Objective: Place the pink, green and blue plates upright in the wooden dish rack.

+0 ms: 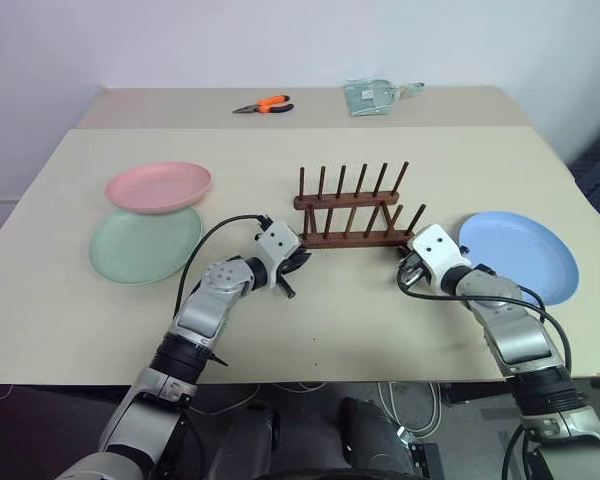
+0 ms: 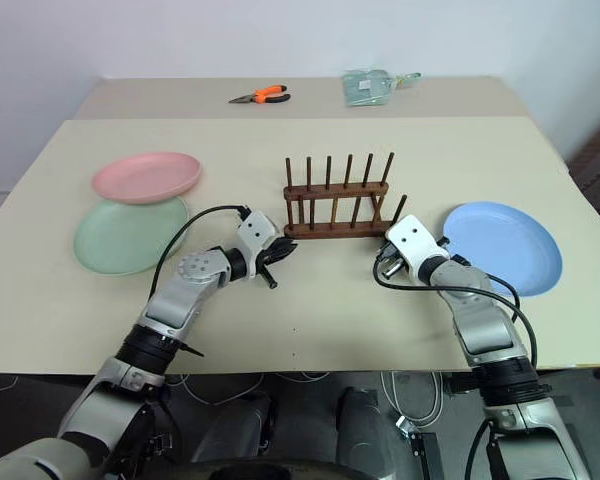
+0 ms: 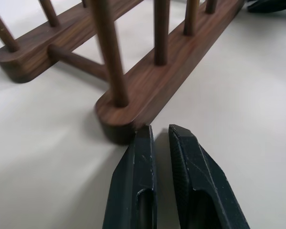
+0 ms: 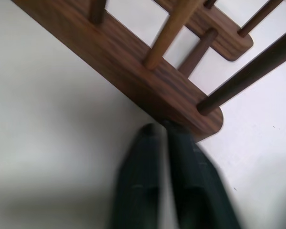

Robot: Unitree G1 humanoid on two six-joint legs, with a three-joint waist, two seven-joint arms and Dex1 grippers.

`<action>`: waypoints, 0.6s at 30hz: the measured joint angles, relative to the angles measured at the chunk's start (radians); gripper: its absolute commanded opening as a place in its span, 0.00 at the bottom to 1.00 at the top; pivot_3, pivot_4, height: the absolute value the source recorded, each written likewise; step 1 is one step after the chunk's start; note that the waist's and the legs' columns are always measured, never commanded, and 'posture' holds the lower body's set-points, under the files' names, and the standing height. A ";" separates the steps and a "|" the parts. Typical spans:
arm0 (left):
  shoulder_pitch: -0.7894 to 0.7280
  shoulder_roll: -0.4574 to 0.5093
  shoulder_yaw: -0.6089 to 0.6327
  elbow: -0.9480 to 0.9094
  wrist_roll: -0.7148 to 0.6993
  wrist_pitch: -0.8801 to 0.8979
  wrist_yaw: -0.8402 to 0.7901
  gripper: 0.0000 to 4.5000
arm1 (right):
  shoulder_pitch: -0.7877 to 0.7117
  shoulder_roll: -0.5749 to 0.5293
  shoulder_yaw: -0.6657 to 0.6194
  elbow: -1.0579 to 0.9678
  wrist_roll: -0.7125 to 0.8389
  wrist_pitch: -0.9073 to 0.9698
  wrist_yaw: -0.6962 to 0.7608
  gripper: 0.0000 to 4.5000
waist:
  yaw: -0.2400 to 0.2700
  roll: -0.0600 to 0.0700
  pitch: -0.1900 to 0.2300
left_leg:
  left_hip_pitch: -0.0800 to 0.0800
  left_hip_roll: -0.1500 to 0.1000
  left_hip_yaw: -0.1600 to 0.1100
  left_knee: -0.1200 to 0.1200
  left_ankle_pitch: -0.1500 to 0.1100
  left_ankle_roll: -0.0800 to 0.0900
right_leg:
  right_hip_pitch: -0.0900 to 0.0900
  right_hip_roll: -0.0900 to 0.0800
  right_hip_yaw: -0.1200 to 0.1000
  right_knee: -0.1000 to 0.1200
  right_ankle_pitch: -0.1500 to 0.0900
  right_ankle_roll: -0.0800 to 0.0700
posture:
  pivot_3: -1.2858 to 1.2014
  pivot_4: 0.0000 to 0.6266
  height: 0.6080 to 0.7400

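Observation:
The wooden dish rack (image 1: 350,205) stands empty at the middle of the table. At the left, the pink plate (image 1: 158,186) lies flat, overlapping the far edge of the green plate (image 1: 140,248). The blue plate (image 1: 525,255) lies flat at the right. My left gripper (image 1: 298,262) is at the left end of the rack's near rail (image 3: 148,90); its fingers stand almost together with nothing between them, and their tips are at the rail's rounded end. My right gripper (image 1: 408,262) is at the rail's right end (image 4: 133,67), fingers close together and holding nothing.
Orange-handled pliers (image 1: 265,104) and a pale green packet (image 1: 372,97) lie on the farther table behind. The table's front edge runs just below my forearms. Bare tabletop (image 1: 360,310) lies between the rack and that edge.

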 measured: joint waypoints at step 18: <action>-0.230 -0.152 0.874 -0.255 -0.300 0.298 0.952 0.99 | 0.022 0.000 0.038 -0.069 0.011 -0.038 0.096 0.98 | -0.017 -0.004 0.002 | 0.000 0.000 -0.002 0.000 0.001 -0.003 | 0.000 0.001 -0.001 0.001 -0.001 0.002 | 0.52 0.24 1.00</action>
